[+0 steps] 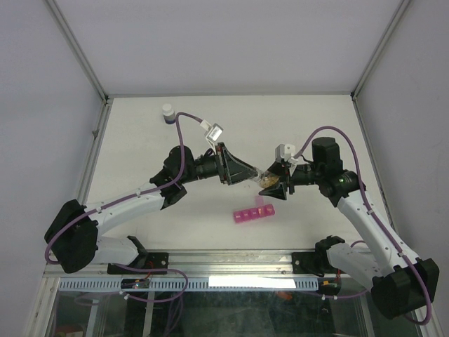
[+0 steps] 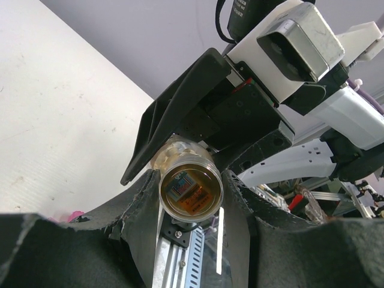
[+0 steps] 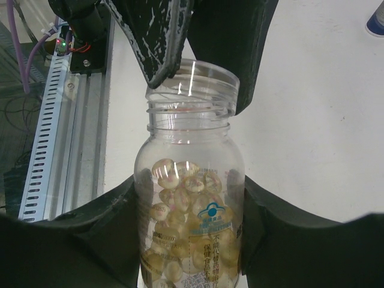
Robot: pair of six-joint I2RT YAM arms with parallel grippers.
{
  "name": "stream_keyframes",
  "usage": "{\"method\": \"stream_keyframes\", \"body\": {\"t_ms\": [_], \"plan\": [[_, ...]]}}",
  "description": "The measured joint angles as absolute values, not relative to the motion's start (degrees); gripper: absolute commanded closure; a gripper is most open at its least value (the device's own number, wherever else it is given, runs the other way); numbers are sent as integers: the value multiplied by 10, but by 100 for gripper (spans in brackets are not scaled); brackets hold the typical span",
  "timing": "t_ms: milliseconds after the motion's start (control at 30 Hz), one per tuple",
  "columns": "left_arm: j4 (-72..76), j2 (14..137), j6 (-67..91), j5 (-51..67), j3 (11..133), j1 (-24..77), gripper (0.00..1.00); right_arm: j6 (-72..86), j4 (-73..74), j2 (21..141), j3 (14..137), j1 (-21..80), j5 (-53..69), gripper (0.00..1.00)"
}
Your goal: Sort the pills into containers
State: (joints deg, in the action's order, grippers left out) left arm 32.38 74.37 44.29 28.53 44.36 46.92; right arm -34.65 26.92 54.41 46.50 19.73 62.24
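A clear pill bottle (image 1: 266, 180) hangs above the table between both arms, lying roughly level. Pale yellow pills (image 3: 180, 180) fill its body. My right gripper (image 3: 189, 228) is shut on the bottle (image 3: 198, 150) around its body. My left gripper (image 2: 191, 192) is shut on the bottle's clear top end (image 2: 191, 187); whether that is a cap or the bare rim, I cannot tell. The left fingers (image 3: 162, 36) show on both sides of that top end in the right wrist view. The pink containers strip (image 1: 254, 213) lies on the table just below the bottle, with one lid up.
A white-capped dark bottle (image 1: 168, 112) stands at the far left of the table. A slotted metal rail (image 1: 231, 281) runs along the near edge between the arm bases. Side walls close in the table on the left and right.
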Motion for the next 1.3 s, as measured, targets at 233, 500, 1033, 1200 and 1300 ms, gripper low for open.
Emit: {"method": "stream_keyframes", "body": {"t_ms": [233, 500, 1033, 1200, 1300], "plan": [[298, 749, 432, 269, 458, 475, 78, -339, 270, 551, 469, 199, 604, 100], [206, 749, 381, 200, 495, 495, 79, -328, 276, 563, 476, 203, 560, 100], [94, 763, 300, 158, 551, 518, 81, -314, 289, 572, 478, 204, 543, 100], [109, 767, 247, 202, 551, 516, 80, -306, 302, 571, 478, 195, 570, 100], [120, 773, 184, 247, 552, 512, 78, -305, 308, 569, 475, 191, 585, 100]]}}
